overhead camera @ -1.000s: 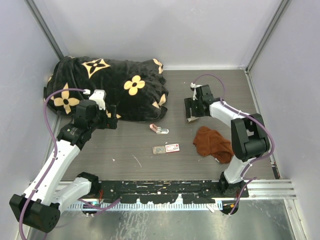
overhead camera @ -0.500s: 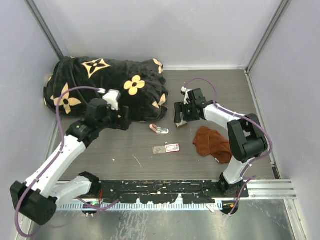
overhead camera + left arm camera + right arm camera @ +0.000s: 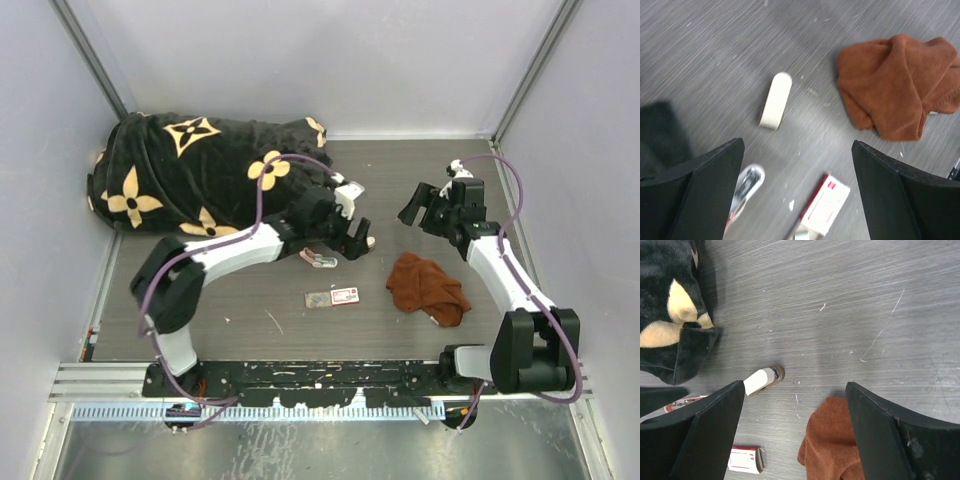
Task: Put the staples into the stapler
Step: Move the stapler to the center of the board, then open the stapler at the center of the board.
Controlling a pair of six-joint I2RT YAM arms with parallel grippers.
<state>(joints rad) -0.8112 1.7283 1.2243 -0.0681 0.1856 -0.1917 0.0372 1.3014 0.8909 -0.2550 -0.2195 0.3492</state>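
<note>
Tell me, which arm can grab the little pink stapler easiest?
Probably the left. The left gripper is open and hovers right next to the stapler; the right gripper hangs farther away.

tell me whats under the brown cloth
The brown cloth lies crumpled on the table, and wood-grain tabletop shows round its edges. A small white thing pokes out from beneath it. Whatever else may lie under its folds is covered and cannot be seen.

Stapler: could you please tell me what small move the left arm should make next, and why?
Probably slide the open left pincer sideways until the stapler sits centred between its fingers. At present the stapler lies loose and off-centre, partly hidden beside one of them.
</note>
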